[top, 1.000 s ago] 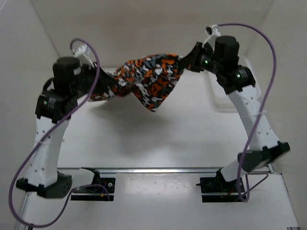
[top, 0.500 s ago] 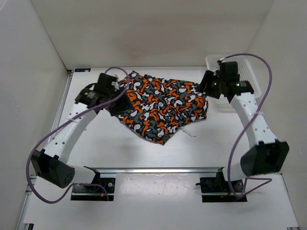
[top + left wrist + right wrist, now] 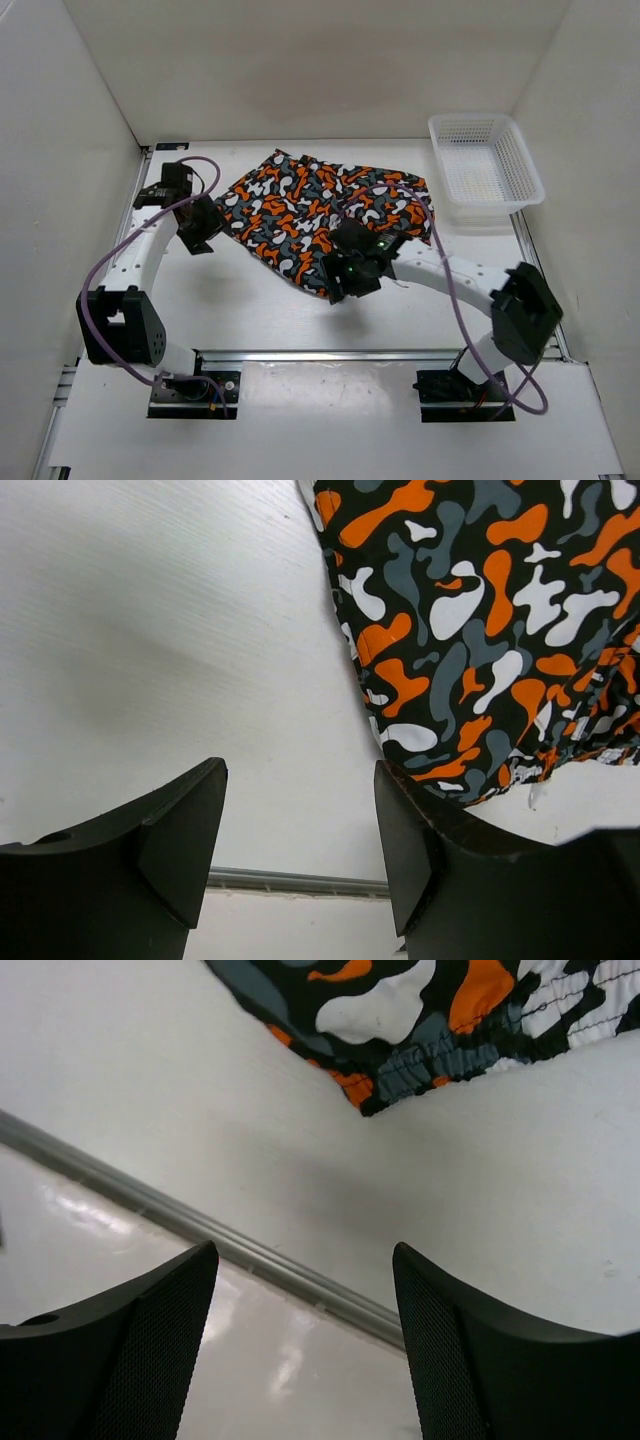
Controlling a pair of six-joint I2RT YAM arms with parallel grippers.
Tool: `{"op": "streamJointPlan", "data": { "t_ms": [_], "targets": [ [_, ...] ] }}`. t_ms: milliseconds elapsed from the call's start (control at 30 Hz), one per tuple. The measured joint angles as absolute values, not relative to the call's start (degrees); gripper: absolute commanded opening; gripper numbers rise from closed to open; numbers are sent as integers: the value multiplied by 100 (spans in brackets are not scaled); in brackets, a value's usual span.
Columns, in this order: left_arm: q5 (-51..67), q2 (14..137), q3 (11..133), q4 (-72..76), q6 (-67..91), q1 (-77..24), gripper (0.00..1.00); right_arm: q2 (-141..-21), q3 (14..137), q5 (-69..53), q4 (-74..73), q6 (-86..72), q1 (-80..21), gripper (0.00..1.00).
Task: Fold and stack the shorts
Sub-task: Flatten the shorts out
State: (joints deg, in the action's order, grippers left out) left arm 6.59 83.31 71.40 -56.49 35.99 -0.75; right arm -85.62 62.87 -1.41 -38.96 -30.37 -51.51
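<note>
- Shorts [image 3: 320, 210] lay spread out flat on the white table [image 3: 250, 310], mid-table towards the far side, with one corner pointing back at the arm bases.
- Print was plain to see: orange, white, grey and black blobs, with a gathered edge showing at the near corner in the right wrist view.
- Left gripper [image 3: 300, 820] hung clear of the table just beside the shorts' left edge, jaws apart, nothing between them but bare table.
- Fabric edge ran below its right finger [image 3: 420, 830], not touching it.
- Right gripper [image 3: 305, 1300] hung at the near corner of the shorts, jaws spread wide and holding nothing.
- That corner lay just ahead of its fingertips, not between them, and a metal rail [image 3: 200, 1225] crossed the view below.
- White mesh basket [image 3: 485, 170] stood at the far right, near the shorts' right edge.
</note>
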Motion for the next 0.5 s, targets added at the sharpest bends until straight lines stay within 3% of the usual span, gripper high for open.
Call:
{"op": "streamJointPlan", "data": {
  "t_ms": [267,300,333,467,500],
  "targets": [
    [746,7828,6967,-5614,3548,95,75,-10551,7996,991,-3896,-2738,-5098,72],
    [760,7802,6963,-5610,3546,113,75,-10722,8130,1057,-3874,-2683,-5081,67],
    [773,7784,6945,-5590,3544,130,75,-10910,8239,1081,-3846,-2630,-5041,48],
    [821,7780,6860,-5616,3509,143,75,-11268,8147,1024,-3752,-2528,-4727,3],
    [827,7780,6855,-5631,3494,143,75,-11212,8005,1035,-3728,-2497,-4663,0]
  ]
}}
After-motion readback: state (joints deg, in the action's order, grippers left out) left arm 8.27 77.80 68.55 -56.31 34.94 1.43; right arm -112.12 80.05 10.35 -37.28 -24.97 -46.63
